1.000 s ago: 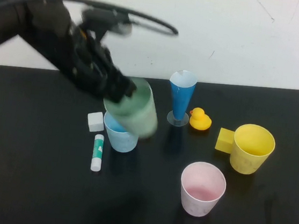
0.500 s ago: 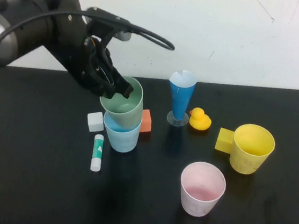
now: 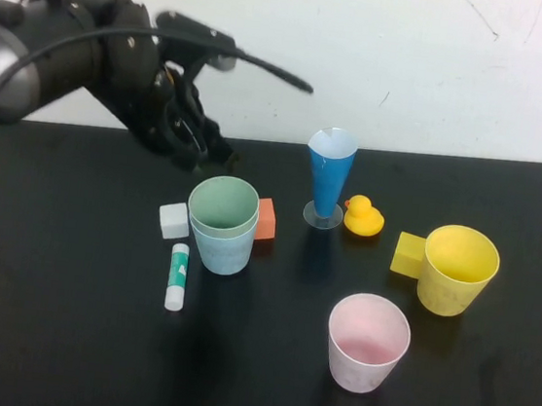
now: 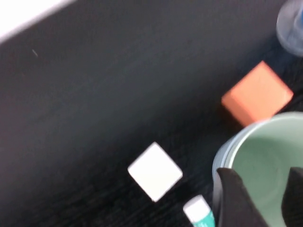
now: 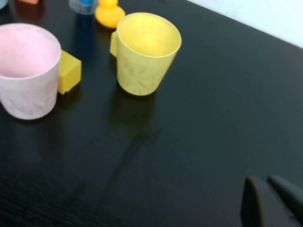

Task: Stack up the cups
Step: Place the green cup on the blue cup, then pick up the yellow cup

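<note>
Two cups are nested, green cup [image 3: 223, 203] seated in blue cup [image 3: 222, 248] on the table [image 3: 60, 336]; left gripper [image 3: 192, 143] jaws spread just behind it, right gripper [image 5: 270, 201] jaws pressed together, parked.

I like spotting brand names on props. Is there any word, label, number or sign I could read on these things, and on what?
None can be read.
The glue stick carries a green band that may hold print, but it is too small and blurred to read.
The green cup, blue cup, pink cup, yellow cup, duck and blocks show no writing.
</note>
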